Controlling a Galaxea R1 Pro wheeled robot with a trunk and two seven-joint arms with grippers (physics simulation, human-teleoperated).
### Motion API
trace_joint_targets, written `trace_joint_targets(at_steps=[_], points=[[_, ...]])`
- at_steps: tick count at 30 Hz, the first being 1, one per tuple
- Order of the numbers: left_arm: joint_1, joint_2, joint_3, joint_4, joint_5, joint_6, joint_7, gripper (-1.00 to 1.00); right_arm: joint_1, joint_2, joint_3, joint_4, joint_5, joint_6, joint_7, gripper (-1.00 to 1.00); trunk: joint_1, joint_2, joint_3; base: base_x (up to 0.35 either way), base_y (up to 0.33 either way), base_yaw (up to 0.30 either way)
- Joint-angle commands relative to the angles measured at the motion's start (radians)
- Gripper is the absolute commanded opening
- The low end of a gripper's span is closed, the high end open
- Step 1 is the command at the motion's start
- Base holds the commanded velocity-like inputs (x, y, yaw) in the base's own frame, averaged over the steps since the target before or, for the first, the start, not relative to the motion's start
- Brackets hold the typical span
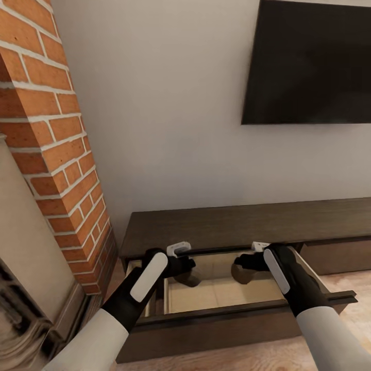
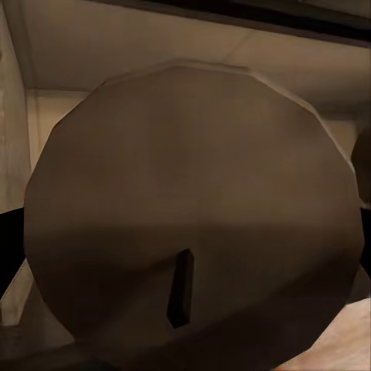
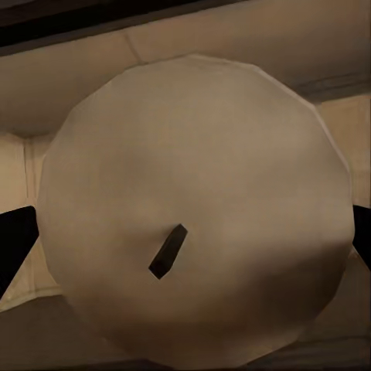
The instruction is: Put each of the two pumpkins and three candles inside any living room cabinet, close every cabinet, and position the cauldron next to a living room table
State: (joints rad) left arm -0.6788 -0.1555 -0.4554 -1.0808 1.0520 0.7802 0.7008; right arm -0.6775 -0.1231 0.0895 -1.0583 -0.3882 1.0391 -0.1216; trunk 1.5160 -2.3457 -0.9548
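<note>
We hold one candle point(image 2: 193, 209) in the left gripper point(image 1: 181, 269) and another candle point(image 3: 197, 209) in the right gripper point(image 1: 246, 265), fingers closed on each, both hanging directly over the open drawer point(image 1: 226, 296) of the cabinet point(image 1: 247, 219) at our twelve o'clock.

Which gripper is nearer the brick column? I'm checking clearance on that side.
Left. The left gripper, holding a candle over the open drawer, sits close beside the brick column. The right gripper, with its own candle, is farther along the cabinet.

Both arms extend forward and downward, side by side. Left gripper point(image 1: 181, 268) is clamped on a candle point(image 2: 193, 224); right gripper point(image 1: 247, 264) likewise grips a second candle point(image 3: 197, 209), fingers dark at each flank.
</note>
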Motion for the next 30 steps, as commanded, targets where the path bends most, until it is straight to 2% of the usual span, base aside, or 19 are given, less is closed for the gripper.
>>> trace_joint_targets(at_steps=[1,3,6,16,21,25,30], points=[[-0.001,0.0,-0.002,0.0,0.012,-0.003,0.011,-1.0,0.0,-0.004,0.003,0.0,-0.004,-0.001,-0.004,-1.0,0.0,0.0,-0.001,0.0,0.0,0.0],[-0.001,0.003,-0.015,0.004,0.011,-0.011,0.015,-1.0,0.003,-0.012,0.007,0.003,0.001,-0.011,0.021,-1.0,0.0,0.0,-0.001,0.0,0.0,0.0],[0.0,0.005,-0.02,0.005,0.012,-0.013,0.014,-1.0,0.004,-0.013,0.011,0.004,0.005,-0.013,0.025,-1.0,0.0,0.0,-0.001,0.034,0.0,0.0],[0.001,0.007,-0.019,0.006,0.013,-0.012,0.014,-1.0,0.004,-0.009,0.014,0.005,0.013,-0.006,0.022,-1.0,0.0,0.0,-0.001,0.255,0.0,0.0],[0.001,0.007,-0.02,0.009,0.013,-0.012,0.008,-1.0,0.004,-0.01,0.011,0.015,0.012,0.001,0.022,-1.0,0.0,0.0,-0.001,0.04,0.0,0.0],[0.001,0.005,-0.021,0.033,0.013,-0.012,0.003,-1.0,0.005,-0.01,0.01,0.07,0.012,-0.005,0.023,-1.0,0.0,0.0,-0.001,0.004,0.0,0.0],[0.001,0.006,-0.022,0.07,0.013,-0.013,0.001,-1.0,0.033,-0.011,0.012,0.099,0.012,-0.016,0.026,-1.0,0.0,0.0,-0.001,0.0,0.0,0.0]])
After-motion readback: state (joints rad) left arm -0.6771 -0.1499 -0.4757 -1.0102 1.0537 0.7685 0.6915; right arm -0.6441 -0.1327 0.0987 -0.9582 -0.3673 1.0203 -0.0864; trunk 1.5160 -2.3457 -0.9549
